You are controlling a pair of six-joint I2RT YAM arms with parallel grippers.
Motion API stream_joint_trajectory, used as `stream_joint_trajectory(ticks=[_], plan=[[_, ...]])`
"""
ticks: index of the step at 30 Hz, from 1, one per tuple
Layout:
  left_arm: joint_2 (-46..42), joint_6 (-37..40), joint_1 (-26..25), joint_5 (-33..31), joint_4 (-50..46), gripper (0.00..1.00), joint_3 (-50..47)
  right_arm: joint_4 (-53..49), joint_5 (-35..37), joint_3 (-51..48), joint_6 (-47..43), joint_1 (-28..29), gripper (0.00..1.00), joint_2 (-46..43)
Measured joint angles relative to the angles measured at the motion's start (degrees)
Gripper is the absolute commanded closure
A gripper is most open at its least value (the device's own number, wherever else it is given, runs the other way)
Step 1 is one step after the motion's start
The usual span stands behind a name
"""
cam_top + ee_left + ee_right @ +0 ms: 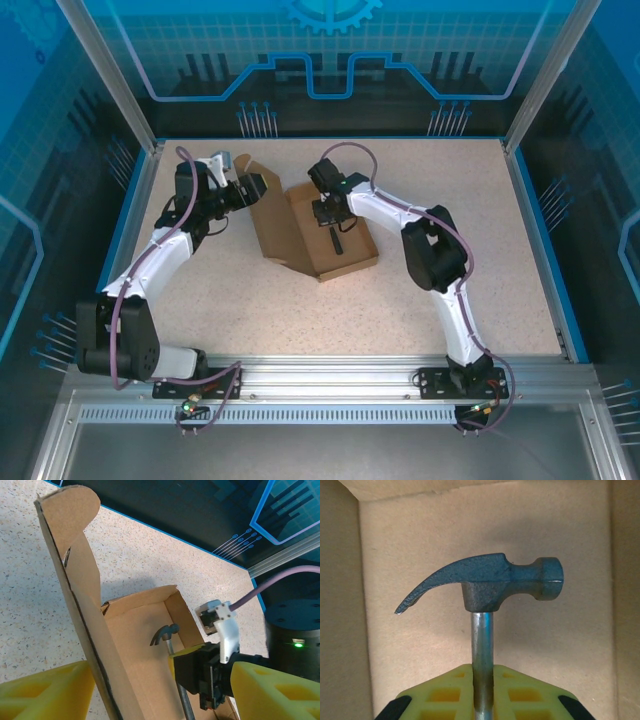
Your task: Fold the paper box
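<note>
From above, the paper box [357,257] sat mid-table, just left of centre. Its tray walls were up and its lid [272,222] leaned open to the left, so by my reckoning the folding was well along but the closing was not yet done. The right gripper [331,214] reached down into the tray with a hammer [336,243], while the left gripper [250,188] hung at the lid's far-left edge, jaws spread wide. Over to the left wrist: the lid [75,580] stood tall between the wide-apart yellow fingers [45,692], right beside the left one, though whether it touched was hard to tell from there. Beyond it the hammer head [165,632] lay inside the tray, with the right gripper [200,675] over its shaft. Then the right wrist: the jaws were pinched narrow on the hammer's steel shaft [483,645], yellow pads [440,696] on either side, the head over the cardboard floor [420,645]. What was left, I'd say: let go of the hammer, pull out, swing the lid down and tuck its tabs.
</note>
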Motion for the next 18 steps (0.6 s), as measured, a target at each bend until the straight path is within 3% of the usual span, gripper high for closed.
stream_joint_trajectory(ticks=[11, 18], plan=[[0.0, 0.02, 0.0, -0.02, 0.0, 0.27, 0.0, -1.88, -1.66, -0.07, -1.6, -0.66, 0.56, 0.31], [0.0, 0.0, 0.0, 0.02, 0.0, 0.27, 0.0, 0.2, -3.15, -16.65, -3.45, -2.51, 0.42, -18.6]])
